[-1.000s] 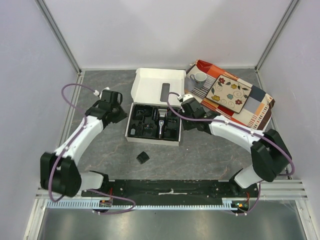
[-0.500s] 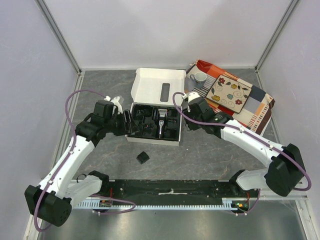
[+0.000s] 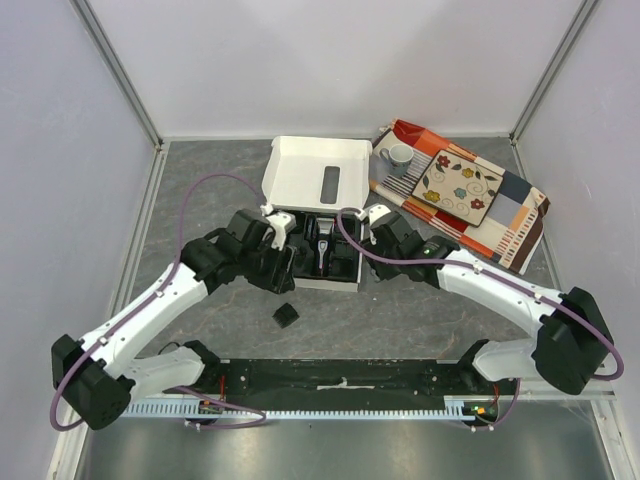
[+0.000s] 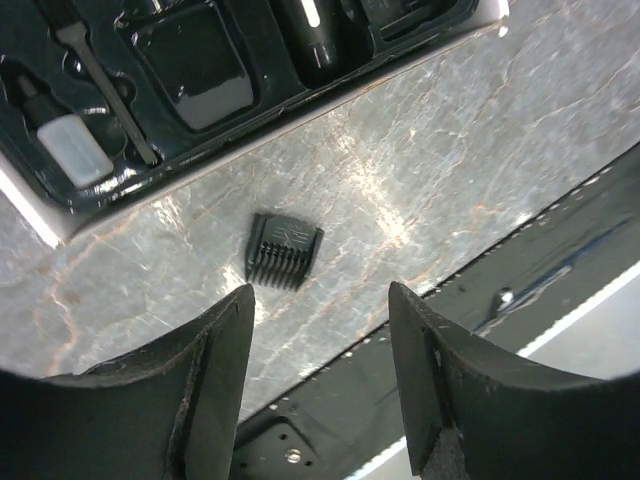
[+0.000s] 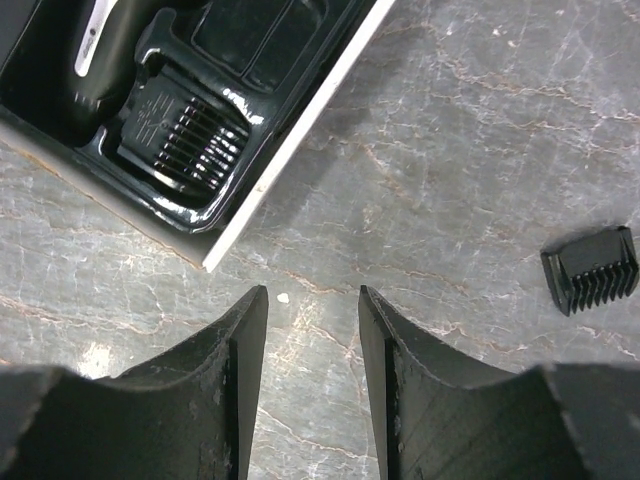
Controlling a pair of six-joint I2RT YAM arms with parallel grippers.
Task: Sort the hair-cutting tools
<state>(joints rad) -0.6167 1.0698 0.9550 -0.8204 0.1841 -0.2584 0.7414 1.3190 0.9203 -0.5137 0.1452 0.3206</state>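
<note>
An open white box [image 3: 262,262] holds a black tray with the black-and-silver clipper [image 3: 322,250] and comb attachments. One loose black comb attachment [image 3: 286,315] lies on the table in front of the box. It also shows in the left wrist view [image 4: 284,250] and the right wrist view [image 5: 590,268]. My left gripper [image 3: 283,278] hangs over the box's front left edge, open and empty [image 4: 320,300], above and just short of the loose comb. My right gripper [image 3: 372,268] is open and empty [image 5: 312,295] over bare table by the box's front right corner. A comb [image 5: 185,135] sits in the tray.
The box lid [image 3: 315,175] stands open at the back. A patterned cloth [image 3: 520,215] with a floral mat and a grey mug [image 3: 400,157] lies at the back right. A small white bottle [image 4: 70,150] and a brush [image 4: 105,85] sit in the tray. A black rail [image 3: 340,375] runs along the near edge.
My left arm has swung right from the table left of the box to over the box's front left edge. My right gripper has moved nearer, to the box's front right corner.
</note>
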